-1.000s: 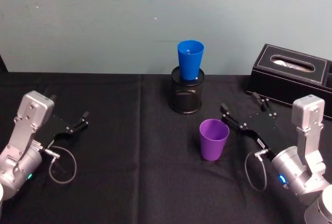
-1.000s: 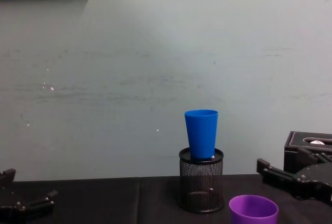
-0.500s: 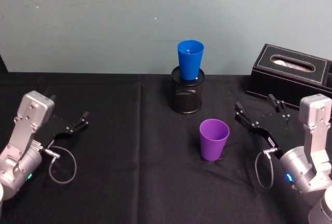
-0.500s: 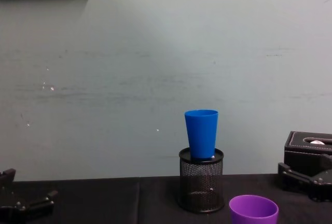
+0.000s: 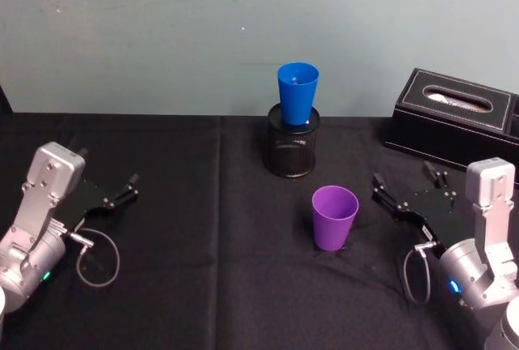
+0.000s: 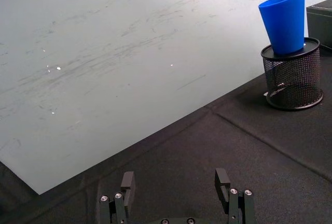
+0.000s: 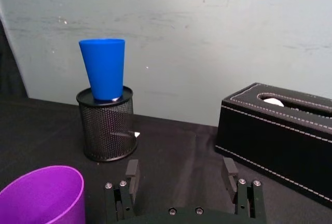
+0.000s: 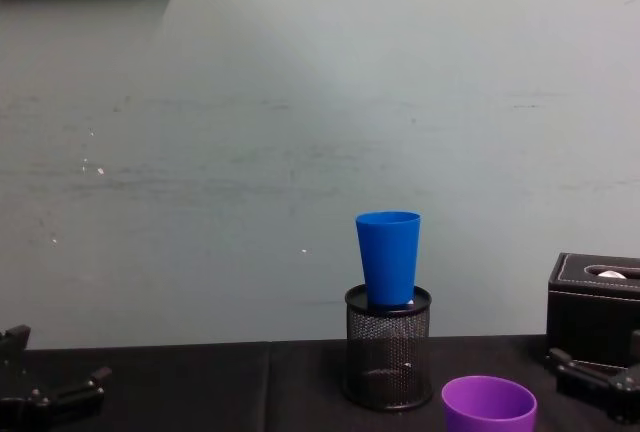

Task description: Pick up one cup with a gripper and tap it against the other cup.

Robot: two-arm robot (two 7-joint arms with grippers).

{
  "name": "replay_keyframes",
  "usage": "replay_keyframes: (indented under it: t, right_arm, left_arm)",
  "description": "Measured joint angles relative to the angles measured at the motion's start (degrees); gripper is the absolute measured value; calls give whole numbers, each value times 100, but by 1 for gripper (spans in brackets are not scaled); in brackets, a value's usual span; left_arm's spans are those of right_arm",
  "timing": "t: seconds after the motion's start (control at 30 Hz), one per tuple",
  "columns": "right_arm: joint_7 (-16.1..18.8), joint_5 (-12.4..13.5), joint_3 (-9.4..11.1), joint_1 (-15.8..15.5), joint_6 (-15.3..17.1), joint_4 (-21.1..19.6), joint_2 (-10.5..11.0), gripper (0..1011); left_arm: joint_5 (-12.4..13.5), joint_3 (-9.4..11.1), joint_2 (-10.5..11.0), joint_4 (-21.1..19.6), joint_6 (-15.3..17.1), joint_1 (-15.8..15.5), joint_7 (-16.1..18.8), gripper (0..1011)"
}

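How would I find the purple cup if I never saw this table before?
Look at the black table in front of the grey-green wall. Near its middle stands a black mesh pen holder with a tall blue cup sitting on top of it. Just in front of that, standing alone on the cloth, is the purple cup: shorter, wider, and the only purple thing there.

Even soft light, faint shadows, perhaps slightly grainy
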Motion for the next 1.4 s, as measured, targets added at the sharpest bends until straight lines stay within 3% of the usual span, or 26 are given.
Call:
replay_keyframes:
  t: [0.43, 1.4]
  right_arm:
    - [38, -77, 24, 30, 18, 201, -41, 1003]
    - [-15, -138, 58, 19, -25, 226, -75, 1003]
  left_arm:
    - [0, 0, 0, 0, 0, 0, 0, 1011]
    - [0, 0, 0, 0, 0, 0, 0, 1011]
